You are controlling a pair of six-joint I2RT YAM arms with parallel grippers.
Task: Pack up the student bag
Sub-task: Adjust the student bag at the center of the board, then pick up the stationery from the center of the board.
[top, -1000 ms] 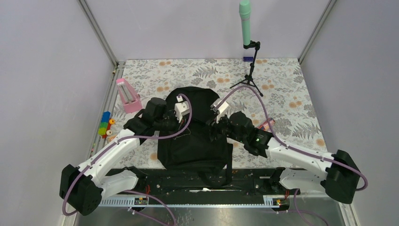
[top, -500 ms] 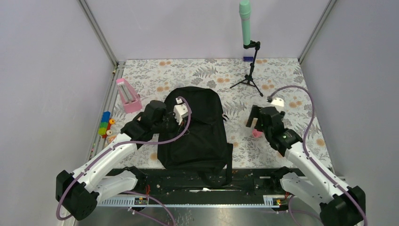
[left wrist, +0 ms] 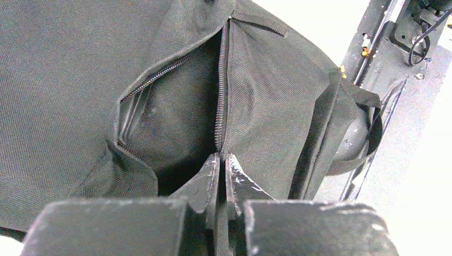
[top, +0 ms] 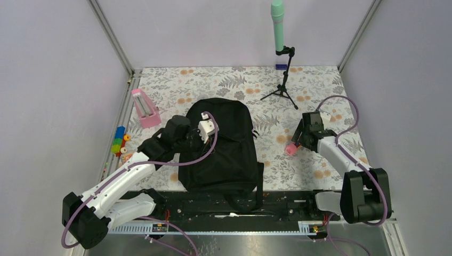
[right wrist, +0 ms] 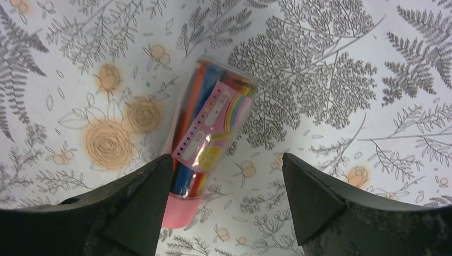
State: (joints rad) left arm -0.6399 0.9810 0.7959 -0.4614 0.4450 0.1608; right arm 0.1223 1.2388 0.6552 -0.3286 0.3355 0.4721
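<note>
The student bag (top: pixel 224 149), a black backpack, lies flat in the middle of the floral mat. In the left wrist view a zip opening (left wrist: pixel 176 117) in the bag (left wrist: pixel 69 69) gapes, dark inside. My left gripper (left wrist: pixel 222 160) is shut on the zip edge of that opening, with a strip of fabric pinched between its fingers; from above it (top: pixel 200 140) sits on the bag's left side. My right gripper (right wrist: pixel 226 176) hangs open over a pink tube of coloured pens (right wrist: pixel 210 125) lying on the mat. Its left finger (right wrist: pixel 138 197) is beside the tube's pink cap (top: pixel 291 150).
A pink wedge-shaped object (top: pixel 144 108) and several coloured blocks (top: pixel 120 141) lie at the left edge. A small tripod (top: pixel 282 88) holding a green stick stands at the back. A black rail (top: pixel 229 205) runs along the near edge, with the bag's straps lying over it.
My right arm has swung away from the bag to the right and come down over the pink tube, jaws now wide. The left gripper has kept its pinch on the bag.
</note>
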